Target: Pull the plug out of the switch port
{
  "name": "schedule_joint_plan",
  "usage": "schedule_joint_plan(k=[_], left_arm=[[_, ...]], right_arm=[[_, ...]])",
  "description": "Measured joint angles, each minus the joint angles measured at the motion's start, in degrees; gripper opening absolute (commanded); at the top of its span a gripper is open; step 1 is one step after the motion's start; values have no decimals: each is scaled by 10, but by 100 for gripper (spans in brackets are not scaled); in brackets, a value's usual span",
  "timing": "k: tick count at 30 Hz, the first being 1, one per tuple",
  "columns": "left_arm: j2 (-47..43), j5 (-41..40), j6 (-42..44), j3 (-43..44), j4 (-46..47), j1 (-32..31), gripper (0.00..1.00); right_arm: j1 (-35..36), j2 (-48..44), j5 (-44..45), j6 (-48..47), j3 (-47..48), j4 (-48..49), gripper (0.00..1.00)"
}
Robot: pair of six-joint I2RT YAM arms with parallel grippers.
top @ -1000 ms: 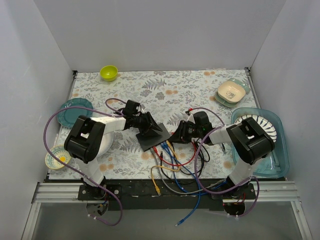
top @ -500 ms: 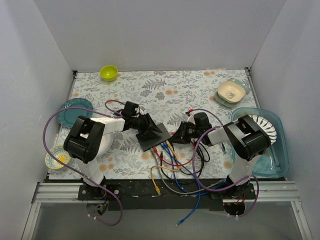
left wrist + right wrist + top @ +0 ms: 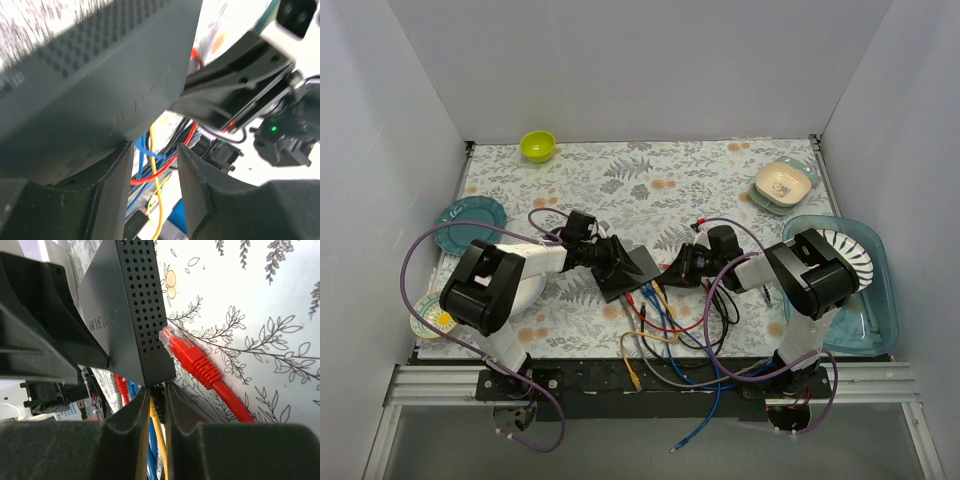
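Observation:
The switch (image 3: 630, 272), a flat dark box, lies mid-table between both grippers, ports facing the near edge with red, blue and yellow cables (image 3: 665, 325) running out. In the right wrist view the switch (image 3: 127, 315) has a perforated side. My right gripper (image 3: 157, 396) is shut on a black plug (image 3: 160, 390) at its corner port, a yellow cable (image 3: 156, 427) beside it. A loose red plug (image 3: 192, 357) lies on the cloth. My left gripper (image 3: 155, 165) is open. Its left finger (image 3: 112, 190) rests against the switch (image 3: 100, 75). Only cables show in the gap.
A lime bowl (image 3: 537, 145) sits far left, a teal plate (image 3: 470, 222) and a small patterned plate (image 3: 428, 318) at the left edge. Beige dishes (image 3: 783, 183) sit far right. A blue tub (image 3: 875, 320) holding a white ribbed plate stands at the right edge.
The left arm has swung slightly left and lower, its gripper moving further over the switch towards its port side. The right gripper has stayed at the switch's right corner.

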Motion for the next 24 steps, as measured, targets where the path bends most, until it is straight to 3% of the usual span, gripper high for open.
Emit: schedule_joint_plan(k=[9,24], left_arm=[[-18,0,-22,-32,31,-28,39],[31,15,-61,-13,78,-33,39]], right_arm=[[0,-5,-2,-28,8,-24,1],[3,-51,15,-88,5,-113,1]])
